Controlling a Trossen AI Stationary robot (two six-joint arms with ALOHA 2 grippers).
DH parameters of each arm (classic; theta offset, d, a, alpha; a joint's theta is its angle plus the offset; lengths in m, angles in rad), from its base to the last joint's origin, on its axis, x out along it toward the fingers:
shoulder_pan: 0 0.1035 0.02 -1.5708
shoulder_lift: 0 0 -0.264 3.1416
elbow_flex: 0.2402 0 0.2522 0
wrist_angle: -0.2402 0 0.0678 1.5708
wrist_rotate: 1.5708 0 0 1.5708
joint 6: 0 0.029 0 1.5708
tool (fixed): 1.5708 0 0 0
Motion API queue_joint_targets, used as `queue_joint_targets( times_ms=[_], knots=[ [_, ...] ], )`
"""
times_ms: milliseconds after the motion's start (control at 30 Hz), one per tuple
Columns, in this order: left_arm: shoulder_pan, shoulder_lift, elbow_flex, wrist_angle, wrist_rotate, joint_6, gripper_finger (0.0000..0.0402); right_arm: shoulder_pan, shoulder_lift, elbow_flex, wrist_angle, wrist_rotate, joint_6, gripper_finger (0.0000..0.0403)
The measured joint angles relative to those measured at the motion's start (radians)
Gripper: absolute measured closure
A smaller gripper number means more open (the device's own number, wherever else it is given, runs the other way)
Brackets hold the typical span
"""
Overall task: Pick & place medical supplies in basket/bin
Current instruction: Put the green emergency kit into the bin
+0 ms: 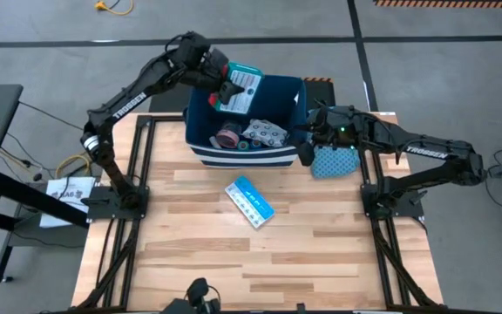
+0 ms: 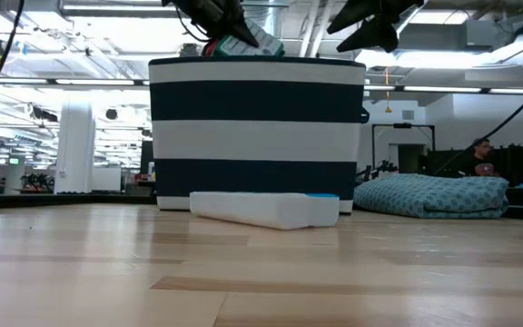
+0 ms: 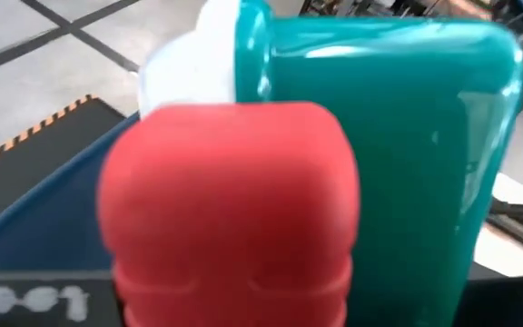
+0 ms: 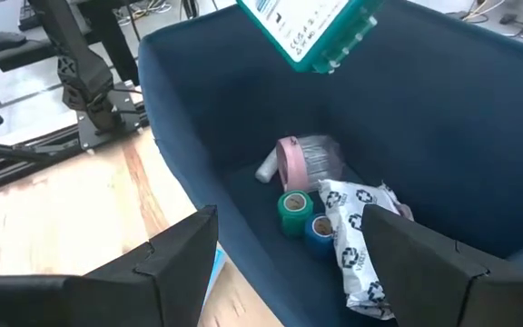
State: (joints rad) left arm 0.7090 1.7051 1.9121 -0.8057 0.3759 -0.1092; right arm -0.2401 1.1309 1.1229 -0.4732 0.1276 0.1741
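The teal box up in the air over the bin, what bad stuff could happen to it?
The left pincer holds the teal box above the bin, near its far left corner; released there, it might clip the rim. It could also land on the pink roll. The right pincer waits open at the bin's edge, possibly in the way.

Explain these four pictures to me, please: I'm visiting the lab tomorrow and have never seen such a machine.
It is a robot with two dark arms at a wooden table, each ending in a two-finger gripper. One picture looks down from above, one looks level across the tabletop, and two come from cameras on the wrists. The left gripper holds a teal box over a navy striped bin. Inside the bin lie a pink roll, a green tape roll and a white pouch. The right gripper hovers open at the bin's right edge. On the table lie a blue-white packet and a teal cloth.
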Motion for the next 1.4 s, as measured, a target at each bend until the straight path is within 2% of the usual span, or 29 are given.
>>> queue_joint_targets(
  times_ms=[333, 533, 867, 1200, 1400],
  knots=[
    [-0.003, 0.006, -0.004, -0.063, -0.061, 0.069, 0.0218, -0.005, 0.003, 0.0, 0.001, 0.0, -0.017, 0.0137],
    [-0.019, 0.082, -0.006, -0.138, -0.091, 0.098, 0.0218, -0.005, 0.003, 0.0, 0.0, 0.0, -0.01, 0.0137],
    [-0.008, 0.192, -0.006, -0.174, -0.123, 0.094, 0.0218, -0.005, 0.003, 0.0, -0.018, 0.0, 0.002, 0.0137],
    [-0.014, 0.229, -0.006, -0.239, -0.175, 0.114, 0.0218, -0.005, 0.003, 0.0, -0.024, 0.0, 0.002, 0.0137],
    [-0.014, 0.229, -0.006, -0.241, -0.187, 0.125, 0.0176, -0.005, 0.003, 0.0, -0.024, 0.0, 0.002, 0.0137]
  ],
)
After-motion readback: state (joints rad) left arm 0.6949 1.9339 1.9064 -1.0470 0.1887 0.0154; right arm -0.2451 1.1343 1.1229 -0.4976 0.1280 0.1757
